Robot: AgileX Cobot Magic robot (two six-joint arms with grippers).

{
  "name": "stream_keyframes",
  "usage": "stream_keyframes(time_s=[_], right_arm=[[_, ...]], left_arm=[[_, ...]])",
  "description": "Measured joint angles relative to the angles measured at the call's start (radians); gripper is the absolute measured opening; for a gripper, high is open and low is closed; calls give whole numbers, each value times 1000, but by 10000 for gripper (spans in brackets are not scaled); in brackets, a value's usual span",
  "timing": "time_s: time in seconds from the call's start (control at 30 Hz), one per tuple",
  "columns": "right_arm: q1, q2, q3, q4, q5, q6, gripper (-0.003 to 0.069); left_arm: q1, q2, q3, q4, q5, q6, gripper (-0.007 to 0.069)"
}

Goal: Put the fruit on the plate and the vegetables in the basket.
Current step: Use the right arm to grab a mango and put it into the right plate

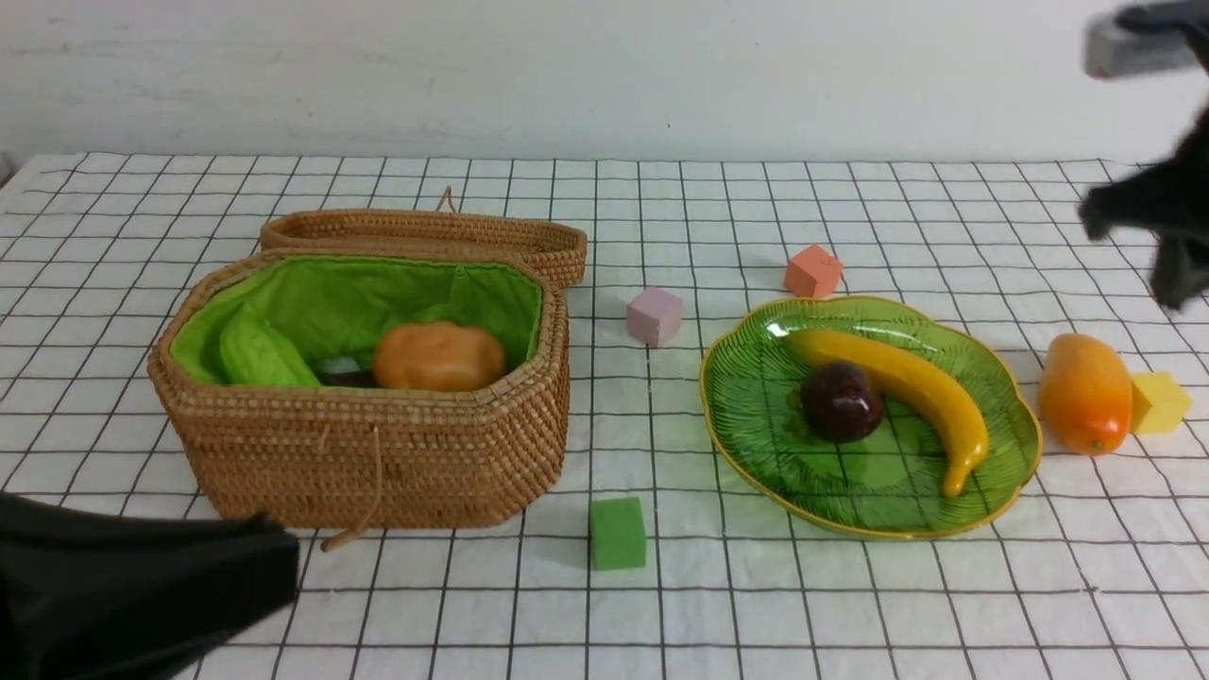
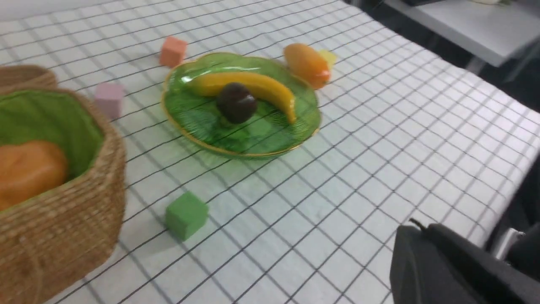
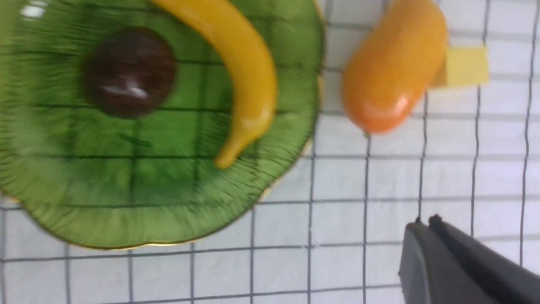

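Observation:
The green glass plate (image 1: 850, 482) holds the yellow banana (image 1: 907, 382) and the dark mangosteen (image 1: 841, 401). The orange-yellow mango (image 1: 1084, 392) lies on the cloth just right of the plate. The woven basket (image 1: 378, 444) at left stands open and holds the green gourd (image 1: 255, 354), the tan potato (image 1: 439, 356) and a dark sliver of eggplant (image 1: 342, 374). No carrot shows. My right gripper (image 3: 424, 221) is shut and empty, high above the cloth near the mango (image 3: 392, 71). My left gripper (image 2: 415, 228) is shut and empty, high at the front left.
Foam cubes lie around: green (image 1: 618, 534) in front, pink (image 1: 654, 315) and orange (image 1: 812, 271) behind the plate, yellow (image 1: 1160, 401) touching the mango. The basket lid (image 1: 425, 236) lies open behind the basket. My left arm (image 1: 142, 586) fills the front left corner.

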Motion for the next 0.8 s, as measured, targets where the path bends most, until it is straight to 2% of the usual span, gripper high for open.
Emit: stream_keyframes(time_s=[0.07,0.13,0.2,0.23,0.3,0.33,0.37,0.5,0.63,0.8], right_arm=[[-75,5,82,35,-79,48,25],[-136,25,129,112,-188,89,94],[-171,61,144,189,-273,107,196],[-174,66,145,196,-282,109,221],[-190,122,147,275,-382,112,377],[-191,132,147,279,-398,112,390],[-192,171,147,308,-457,104,501],[-192,269,120,319,-524,72,645],[-193,361,52,308,-516,68,668],[-193,447,-35,292,-484,68,627]], left_arm=[[0,0,0,-123,-3,142,-6],[0,0,0,-210,-11,243,-6],[0,0,0,-266,-15,310,-6],[0,0,0,-270,-15,314,-6],[0,0,0,-294,-15,344,-6],[0,0,0,-295,-15,345,-6],[0,0,0,-299,-15,351,-6],[0,1,0,-303,-15,354,-6],[0,1,0,-304,-15,355,-6],[0,1,0,-304,-19,355,-6]])
